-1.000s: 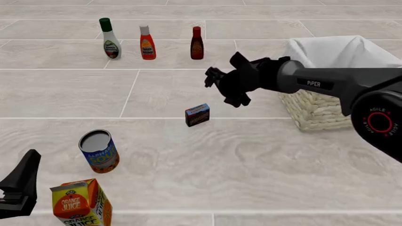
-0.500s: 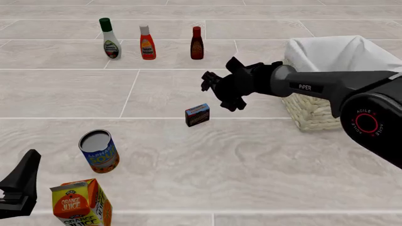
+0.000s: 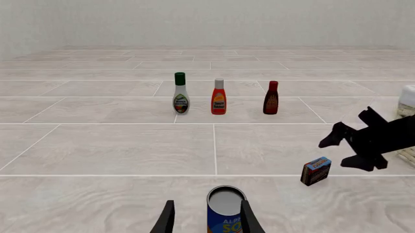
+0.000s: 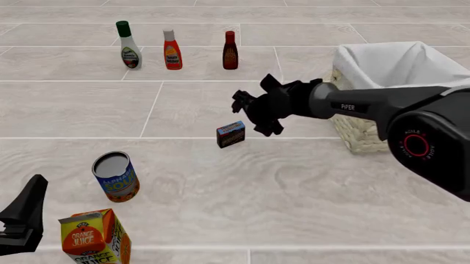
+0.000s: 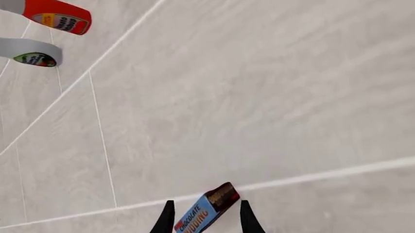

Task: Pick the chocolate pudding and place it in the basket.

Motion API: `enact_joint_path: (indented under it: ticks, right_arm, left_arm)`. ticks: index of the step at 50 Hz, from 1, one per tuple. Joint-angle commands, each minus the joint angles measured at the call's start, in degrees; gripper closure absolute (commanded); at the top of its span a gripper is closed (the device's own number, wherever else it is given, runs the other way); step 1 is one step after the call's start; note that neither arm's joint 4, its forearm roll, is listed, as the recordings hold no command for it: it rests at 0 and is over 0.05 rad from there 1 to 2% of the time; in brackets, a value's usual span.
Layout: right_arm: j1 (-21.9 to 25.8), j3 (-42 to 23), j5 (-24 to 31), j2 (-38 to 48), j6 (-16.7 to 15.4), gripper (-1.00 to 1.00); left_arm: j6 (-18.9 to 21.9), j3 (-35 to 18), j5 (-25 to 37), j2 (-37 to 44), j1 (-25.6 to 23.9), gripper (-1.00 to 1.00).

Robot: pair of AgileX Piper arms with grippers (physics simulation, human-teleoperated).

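Below and just ahead of the right pincer (image 4: 248, 113) stood the chocolate pudding (image 4: 230, 134), upright on the pale tiled table (image 4: 220, 187) and touched by nothing. That pincer hung in the air with its fingers spread; in the right wrist view its two dark fingertips (image 5: 166, 219) flanked the blue top edge of the pudding box (image 5: 207, 209), with bare tile visible between each tip and the box. Behind the pincer, along its own arm, sat the basket (image 4: 389, 99), its white cloth lining folded over the rim, the arm crossing in front of its woven wall.

Further off from the right pincer, on the side away from the basket, stood the soup can (image 4: 116, 176) and the orange juice carton (image 4: 94, 237). Beyond the pincer, a row of three bottles stood apart from one another: a white one with a green cap (image 4: 129, 45), an orange one (image 4: 171, 50) and a dark red one (image 4: 230, 50).

Low by the juice carton rested the left pincer (image 4: 22, 220); in its wrist view its fingertips (image 3: 167, 221) stood parted, framing the can (image 3: 225, 209) without touching it.
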Motion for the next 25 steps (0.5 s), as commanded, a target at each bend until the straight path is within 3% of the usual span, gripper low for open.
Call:
enact_joint_path:
  ticks: [1,25]
  right_arm:
    - [0.34,-0.64,-0.37,1.13,0.74,-1.0]
    - [0.31,-2.65,-0.27,3.91,1.58,-1.0]
  left_arm:
    - [0.0,0.0,0.0,0.0,0.0,-1.0]
    - [0.0,0.0,0.0,0.0,0.0,-1.0]
